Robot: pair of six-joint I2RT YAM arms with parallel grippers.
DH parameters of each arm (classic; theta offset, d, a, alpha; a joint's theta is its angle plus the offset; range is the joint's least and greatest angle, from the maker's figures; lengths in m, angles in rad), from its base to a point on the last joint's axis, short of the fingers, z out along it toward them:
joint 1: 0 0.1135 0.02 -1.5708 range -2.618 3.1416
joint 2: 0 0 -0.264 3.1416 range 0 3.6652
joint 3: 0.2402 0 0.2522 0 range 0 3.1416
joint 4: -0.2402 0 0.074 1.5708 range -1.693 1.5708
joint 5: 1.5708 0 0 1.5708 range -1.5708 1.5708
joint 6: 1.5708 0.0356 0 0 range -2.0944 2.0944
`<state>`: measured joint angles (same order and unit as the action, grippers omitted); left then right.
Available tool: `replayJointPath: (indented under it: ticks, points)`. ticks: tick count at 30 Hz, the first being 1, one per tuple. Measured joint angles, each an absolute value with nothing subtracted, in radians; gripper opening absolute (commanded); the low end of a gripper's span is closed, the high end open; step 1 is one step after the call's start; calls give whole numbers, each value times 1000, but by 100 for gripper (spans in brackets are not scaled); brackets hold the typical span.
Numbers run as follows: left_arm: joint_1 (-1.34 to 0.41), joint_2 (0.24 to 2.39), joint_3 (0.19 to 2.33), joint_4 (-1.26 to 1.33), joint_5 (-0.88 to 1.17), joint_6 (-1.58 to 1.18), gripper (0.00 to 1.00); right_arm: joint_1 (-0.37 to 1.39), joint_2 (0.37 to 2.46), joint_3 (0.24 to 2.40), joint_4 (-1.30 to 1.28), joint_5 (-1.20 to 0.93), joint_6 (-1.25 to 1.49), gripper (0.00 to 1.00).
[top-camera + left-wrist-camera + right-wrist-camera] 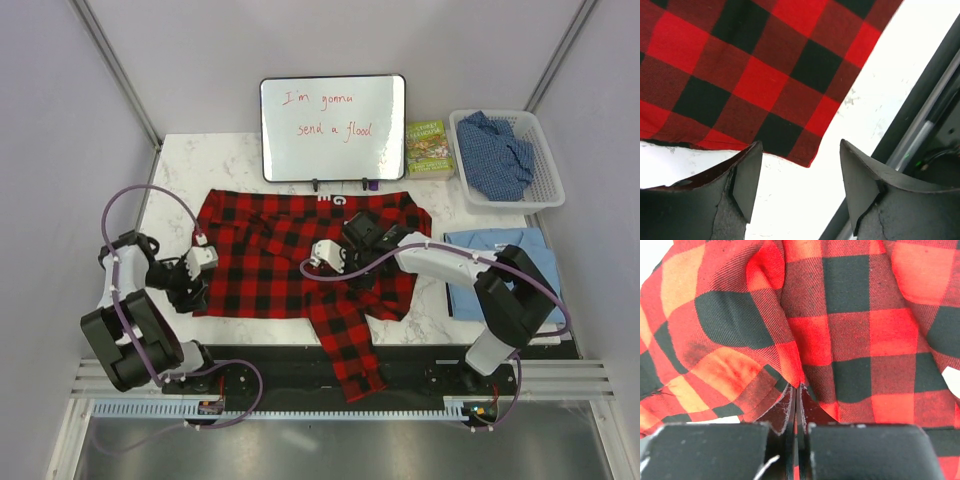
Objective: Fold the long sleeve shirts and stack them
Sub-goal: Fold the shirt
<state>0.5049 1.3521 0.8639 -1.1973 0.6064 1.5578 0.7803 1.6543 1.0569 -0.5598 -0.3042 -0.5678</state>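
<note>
At my 2-arm station, the red-and-black flannel shirt (270, 250) lies spread across the middle of the marble table (230, 160), its far edge, where a bit of white lettering shows, close to the foot of a whiteboard (333, 128), and 1 sleeve hanging over the near edge onto the black rail between my bases. My right gripper (343, 270) reaches in over the middle of the flannel; in the right wrist view its jaws (796, 395) are pressed together with a raised fold of the checked cloth (855, 340) pinched between them, the fabric bunching up on both sides of the pinch. My left gripper (190, 293) sits at the shirt's near left corner; in the left wrist view its jaws (800, 150) stand well apart with nothing between them, and the corner of the flannel (755, 65) lies flat on the white tabletop (875, 100) just beyond the fingertips (752, 160). I cannot tell whether those fingers touch the table. The light blue shirt (490, 242) lies flat on the right side of the table, partly hidden under my right arm and close to the flannel's body. The darker blue shirt (497, 152) is crumpled inside a white basket (548, 195) at the far right corner, with a green book (429, 148) lying between the basket and the whiteboard, which bears red handwriting.
</note>
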Motion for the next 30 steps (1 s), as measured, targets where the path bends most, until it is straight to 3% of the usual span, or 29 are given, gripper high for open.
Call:
replayJointPath:
  ticks: [11, 14, 19, 24, 30]
  points:
    - [505, 1250, 665, -1068, 477, 1884, 61, 782, 1413, 1065, -651, -321, -546, 0]
    - [505, 1250, 625, -1009, 462, 1916, 54, 781, 1398, 1065, -671, -334, -551, 0]
    - [505, 1217, 567, -970, 451, 1932, 33, 781, 1398, 1065, -719, -349, -573, 0]
    - [505, 1190, 550, -966, 452, 1939, 3, 782, 1387, 1065, -759, -367, -591, 0]
    - [505, 1180, 560, -989, 447, 1952, 2, 782, 1289, 1063, -793, -382, -601, 0]
